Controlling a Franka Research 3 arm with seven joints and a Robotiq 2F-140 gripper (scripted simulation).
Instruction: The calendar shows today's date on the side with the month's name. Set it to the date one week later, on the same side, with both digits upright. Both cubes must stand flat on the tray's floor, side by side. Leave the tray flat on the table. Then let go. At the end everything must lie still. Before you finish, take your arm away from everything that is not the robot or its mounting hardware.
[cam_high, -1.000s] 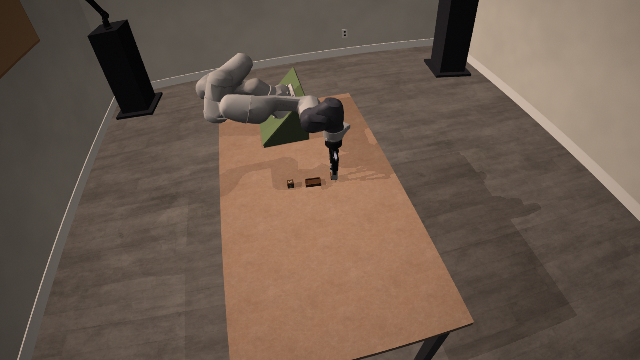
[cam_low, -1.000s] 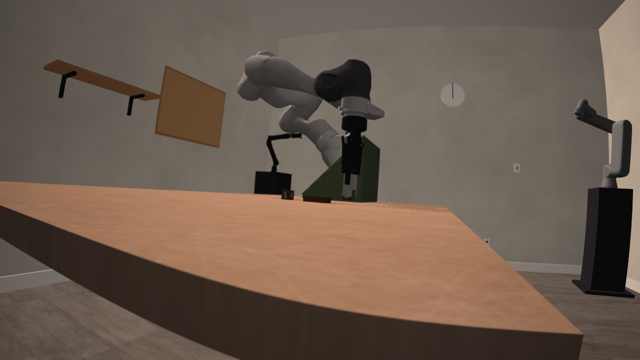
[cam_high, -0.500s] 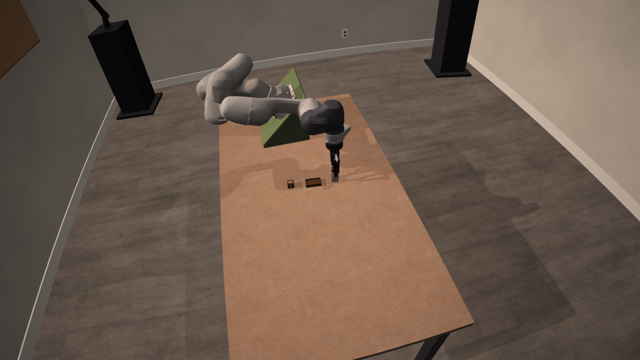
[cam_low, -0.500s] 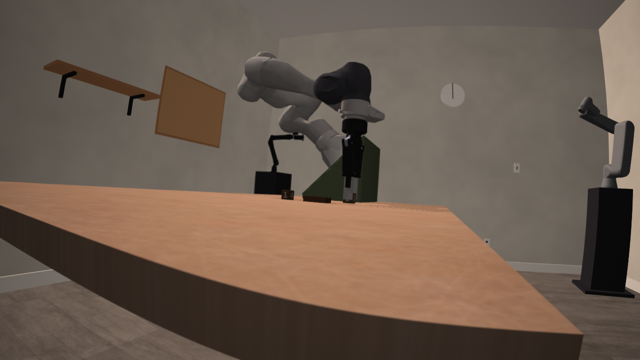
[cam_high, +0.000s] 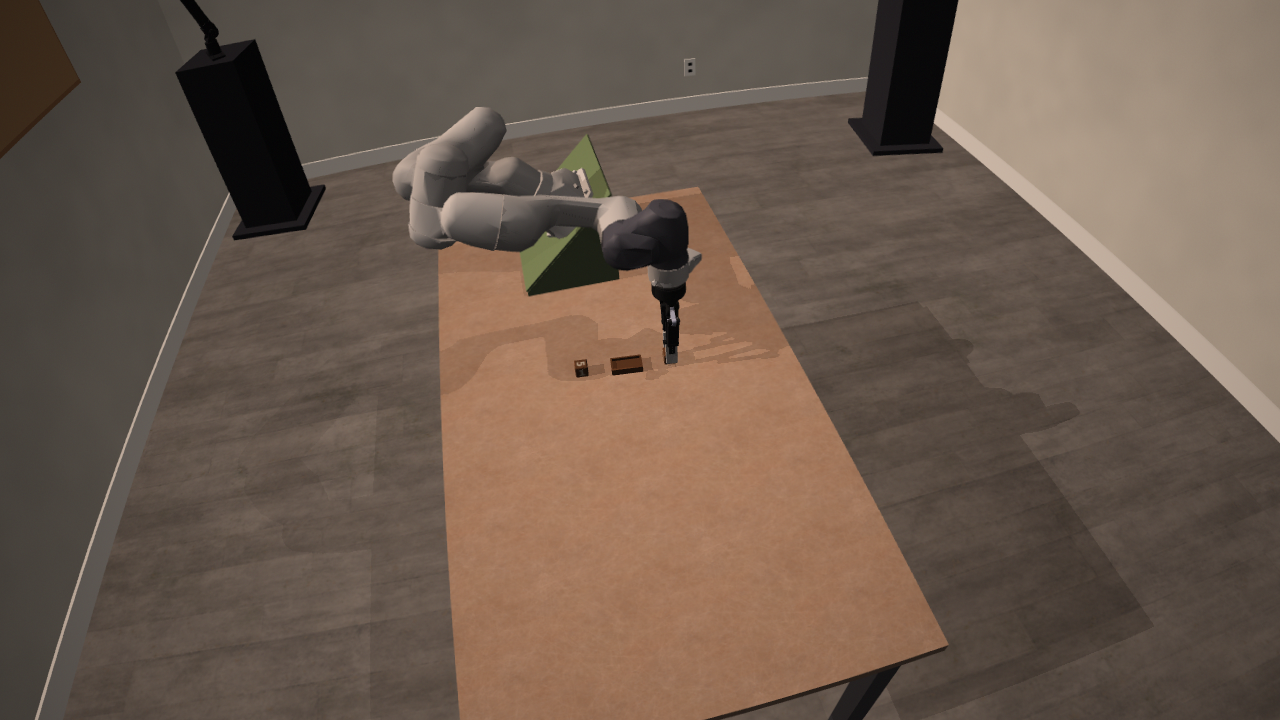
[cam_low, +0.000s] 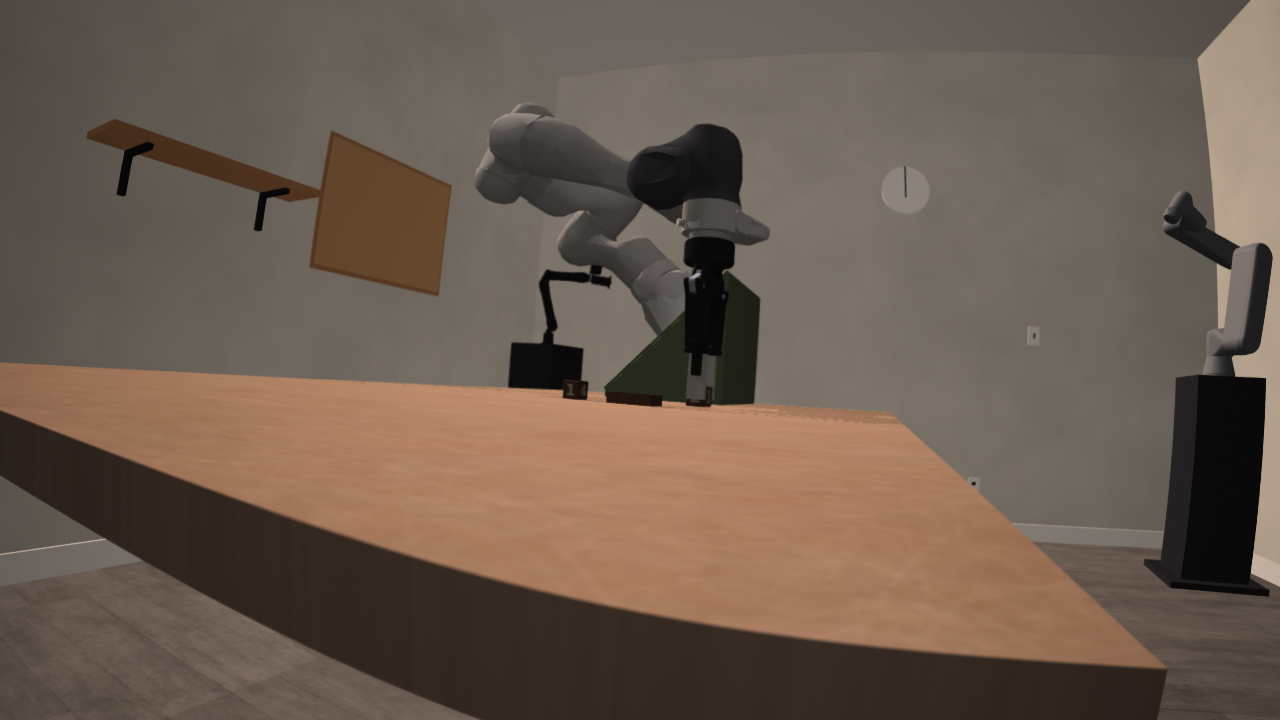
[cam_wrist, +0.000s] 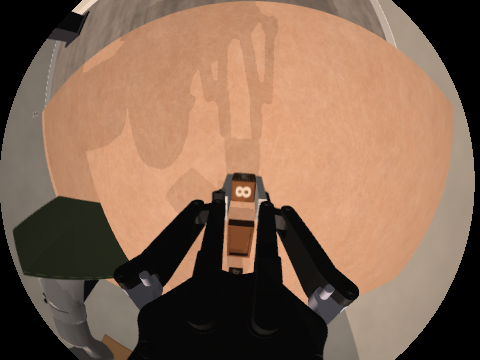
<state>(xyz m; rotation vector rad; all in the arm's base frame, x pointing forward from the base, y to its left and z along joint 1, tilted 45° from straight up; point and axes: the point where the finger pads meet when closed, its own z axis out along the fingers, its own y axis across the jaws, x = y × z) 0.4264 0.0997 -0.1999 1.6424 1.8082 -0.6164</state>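
Observation:
My gripper is shut on a brown cube. A white 8 shows on the cube's face in the wrist view; the fingers hide most of the rest. The fingertips are at or just above the table, right of the tray in the top and exterior views. The small brown tray lies flat with no cube in it; I cannot read a month name. The other cube stands on the table left of the tray, with a 5 on top and a 1 on a side face.
The green wedge-shaped arm mount stands behind the tray and cubes. The tan table reaches far towards the top camera. Black pedestals stand beyond the table.

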